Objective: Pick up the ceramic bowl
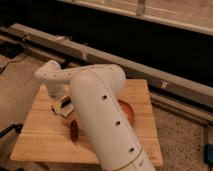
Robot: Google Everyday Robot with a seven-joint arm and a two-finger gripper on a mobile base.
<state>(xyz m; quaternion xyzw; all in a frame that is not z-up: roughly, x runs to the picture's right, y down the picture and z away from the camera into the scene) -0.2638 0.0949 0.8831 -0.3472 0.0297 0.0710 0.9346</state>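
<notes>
White arm fills the middle of the view, its thick link running from the bottom edge up over the wooden table, then a thinner link folds back to the left and down. Gripper hangs at the end of that thinner link, low over the left-rear part of the table top, fingers spread apart, nothing seen between them (no contact with the bowl). Ceramic bowl sits on the table just right of the thick link. It is glossy orange-red and only its right part shows, the rest hidden behind the arm. Bowl and gripper are apart, with the thick link between them in this view. Dark reddish sliver lies on the table just left of the thick link, nearer the camera than the gripper; cannot tell what it is. Table stands on a speckled floor, with a long grey rail running behind it
</notes>
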